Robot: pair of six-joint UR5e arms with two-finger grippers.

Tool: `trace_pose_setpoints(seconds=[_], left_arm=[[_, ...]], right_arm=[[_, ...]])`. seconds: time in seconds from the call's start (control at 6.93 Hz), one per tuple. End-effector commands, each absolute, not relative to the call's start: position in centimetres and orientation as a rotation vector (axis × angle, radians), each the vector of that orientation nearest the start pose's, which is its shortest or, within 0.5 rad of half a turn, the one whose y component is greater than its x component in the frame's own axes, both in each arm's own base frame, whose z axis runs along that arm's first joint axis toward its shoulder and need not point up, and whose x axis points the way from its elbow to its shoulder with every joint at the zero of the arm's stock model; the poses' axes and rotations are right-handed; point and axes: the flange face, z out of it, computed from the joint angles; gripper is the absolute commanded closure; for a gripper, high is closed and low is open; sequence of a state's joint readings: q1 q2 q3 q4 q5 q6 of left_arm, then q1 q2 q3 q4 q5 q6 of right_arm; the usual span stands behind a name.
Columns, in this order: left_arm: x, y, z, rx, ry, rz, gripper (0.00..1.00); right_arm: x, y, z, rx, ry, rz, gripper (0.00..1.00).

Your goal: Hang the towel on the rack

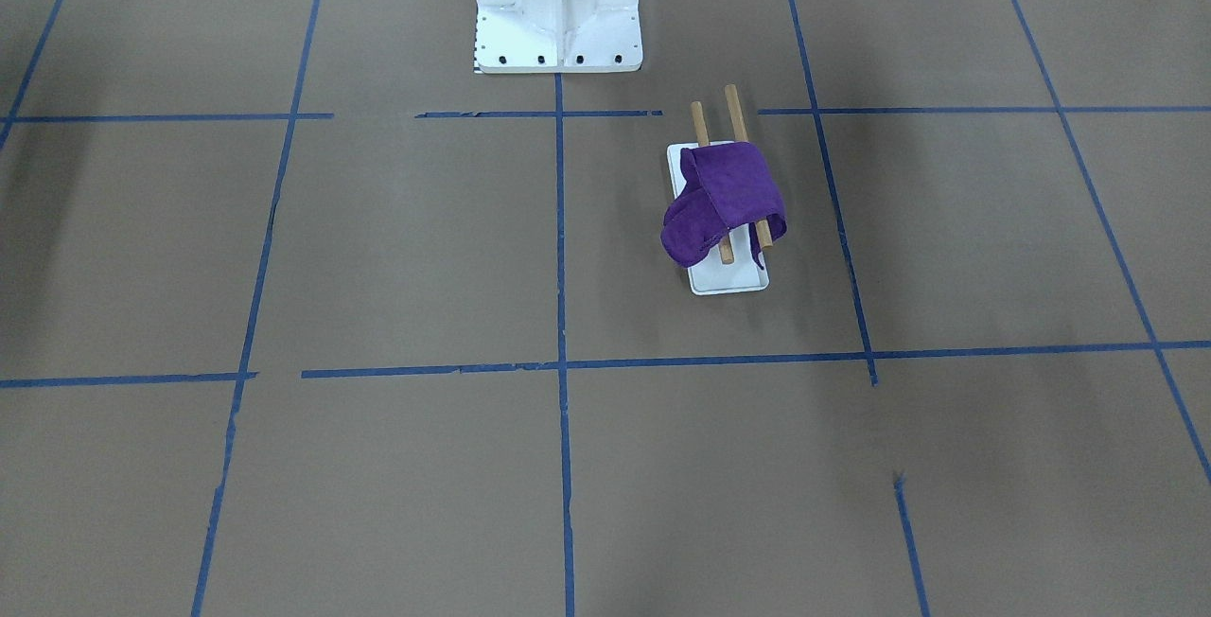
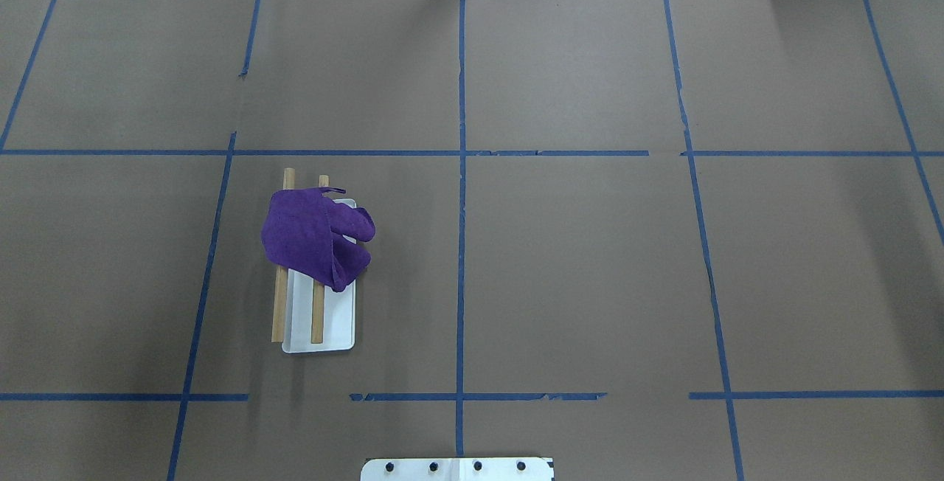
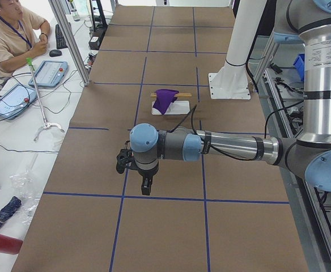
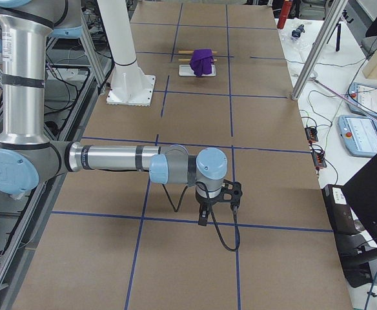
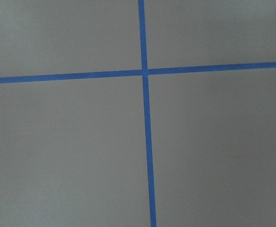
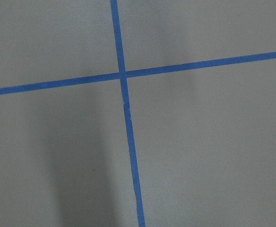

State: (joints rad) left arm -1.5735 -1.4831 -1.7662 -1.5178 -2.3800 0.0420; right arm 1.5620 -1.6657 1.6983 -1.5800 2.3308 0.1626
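Observation:
The purple towel (image 1: 724,196) lies draped and bunched over both brown rods of the rack (image 1: 728,281), at one end of the rods, with part of it sagging to one side. It also shows in the overhead view (image 2: 310,234), where the rack's white base (image 2: 328,330) and the bare rod ends stick out. My left gripper (image 3: 146,187) hangs above bare table far from the rack, and I cannot tell if it is open or shut. My right gripper (image 4: 203,214) hangs likewise at the table's other end, state unclear. Neither wrist view shows fingers.
The large white bolted pedestal (image 1: 558,21) stands at the robot's side of the table near the rack. Blue tape lines cross the brown table cover. A seated operator (image 3: 7,34) and tablets are beyond the far edge, and a laptop (image 4: 369,200) too.

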Motion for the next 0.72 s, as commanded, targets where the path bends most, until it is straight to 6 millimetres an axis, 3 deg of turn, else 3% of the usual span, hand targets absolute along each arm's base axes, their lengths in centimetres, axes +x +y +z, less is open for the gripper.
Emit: trace_pose_setpoints(seconds=[0.0, 0.58], left_arm=[[-6.14, -46.12, 59.68, 0.091, 0.805, 0.072, 0.0], [-6.22, -45.36, 60.55, 0.072, 0.804, 0.061, 0.0]], right_arm=[[5.83, -45.52, 64.27, -0.047, -0.76, 0.139, 0.0], [5.7, -45.55, 64.26, -0.046, -0.76, 0.136, 0.0]])
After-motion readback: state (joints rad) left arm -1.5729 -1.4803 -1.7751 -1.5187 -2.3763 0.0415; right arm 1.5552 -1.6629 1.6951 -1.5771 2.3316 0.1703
